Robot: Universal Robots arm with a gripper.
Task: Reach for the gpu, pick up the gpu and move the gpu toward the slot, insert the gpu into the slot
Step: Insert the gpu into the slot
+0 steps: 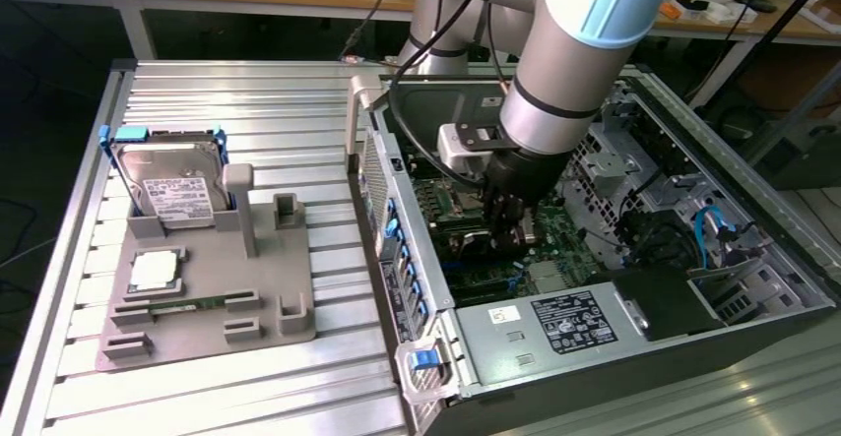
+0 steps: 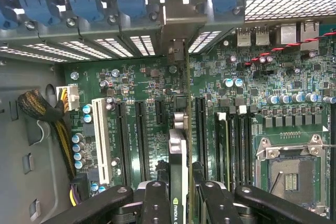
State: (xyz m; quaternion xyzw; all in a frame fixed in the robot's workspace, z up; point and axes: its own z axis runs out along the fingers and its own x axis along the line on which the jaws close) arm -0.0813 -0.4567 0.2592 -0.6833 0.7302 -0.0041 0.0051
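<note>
Gripper point(image 2: 178, 203) clamped on the gpu point(image 2: 177, 156), fingers point(image 2: 155, 203) pressing its two flat faces so the thin card stood on edge above the motherboard point(image 2: 247, 93). Held that way, seemingly, to bring the lower edge down into a slot. Hung low inside the open computer case point(image 1: 394, 190), gripper point(image 1: 510, 229) over the board. Card's long axis ran along the black expansion slots point(image 2: 140, 135), metal end strip toward the case's rear vents point(image 2: 105, 45).
</note>
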